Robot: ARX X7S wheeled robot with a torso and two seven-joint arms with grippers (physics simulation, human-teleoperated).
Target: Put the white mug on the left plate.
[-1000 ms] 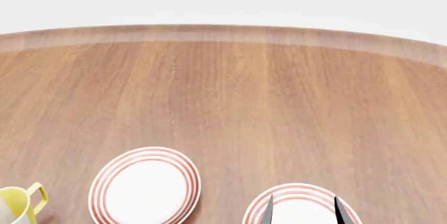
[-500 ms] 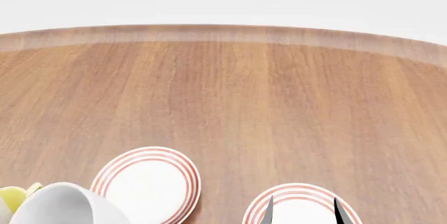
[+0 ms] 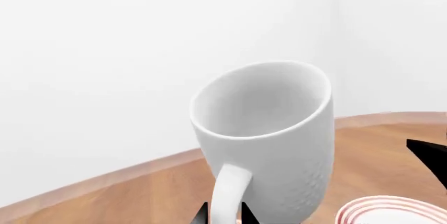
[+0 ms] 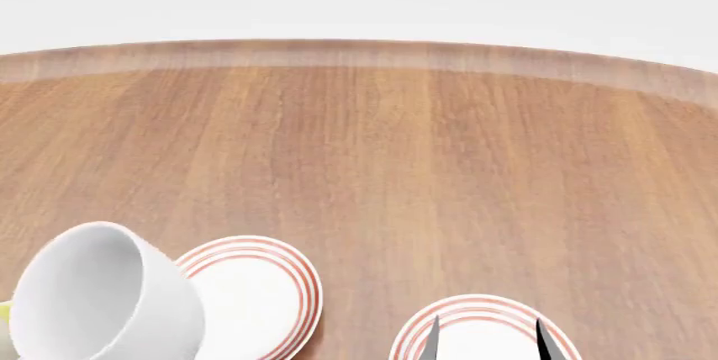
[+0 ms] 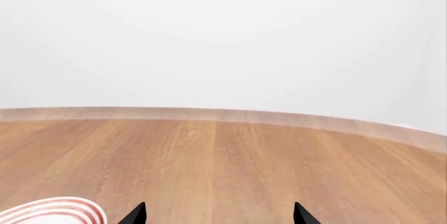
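Left wrist view first: the white mug (image 3: 269,140) is large in the middle of the shot, tilted, mouth pointing up and away so you're looking into its plain white inside. Its loop handle is facing the camera, and the dark tips of the left gripper (image 3: 223,214) are poking up on either side of the handle's lower end. Looks like it's pinching the handle, but the contact is cut off, so I can't tell for sure. A red-ringed plate rim is peeking in beside the mug's base; I can't tell which plate it is.

Head view: the mug (image 4: 107,297) is hanging tilted near the front left edge of the wooden tabletop (image 4: 371,158), covering the left rim of the left plate (image 4: 264,297). I can't tell if it's touching the plate. The other plate (image 4: 483,335) is sitting further right along the front edge, with the right gripper (image 4: 486,336) fingertips spread apart over it, holding nothing.

Right wrist view: two dark fingertips standing wide apart, bare tabletop ahead, and a sliver of plate rim (image 5: 52,209) off to one side.
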